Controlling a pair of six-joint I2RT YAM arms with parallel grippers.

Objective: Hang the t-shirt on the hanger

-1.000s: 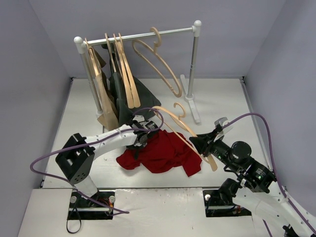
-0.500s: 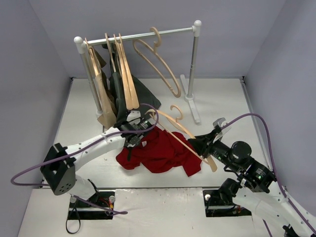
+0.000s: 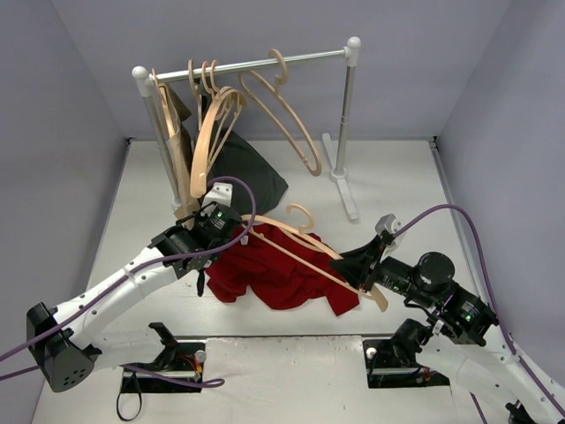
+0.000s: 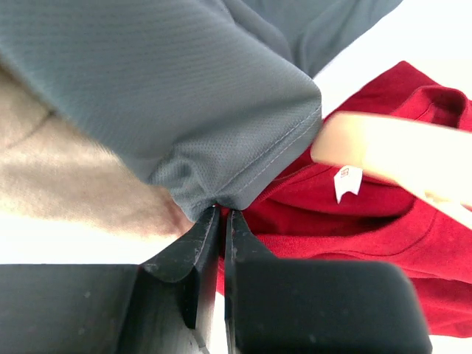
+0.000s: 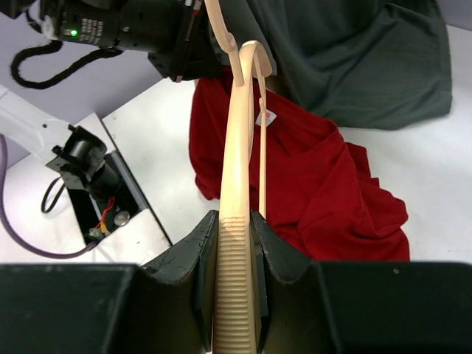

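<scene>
T-shirt [image 3: 287, 276] lies crumpled in a dark-red heap on the tabletop [image 3: 397, 185], between the two sets of jaws. The left jaws are at its far left edge and the right jaws are off its right side.

The left jaws are pressed together. In the left wrist view their tips meet right at the hem of the dark grey garment [image 4: 184, 88], with the beige garment [image 4: 59, 184] just to their left. The t-shirt [image 4: 383, 228] begins immediately to the right of those tips, its white neck label [image 4: 346, 182] showing. A thin line of red shows between the fingers, but I cannot tell whether any cloth is pinched there.

The right jaws are clamped on the ribbed end of one shoulder of the hanger [image 5: 234, 221]. From that grip the hanger [image 3: 318, 254] runs straight away over the t-shirt [image 5: 324, 184] towards the left jaws, its other shoulder farthest out and close to them. Whether the wood touches the cloth below I cannot tell.

The hanger [image 4: 383, 158] crosses the left wrist view as a pale blurred bar above the collar, up and to the right of the left jaws.
</scene>
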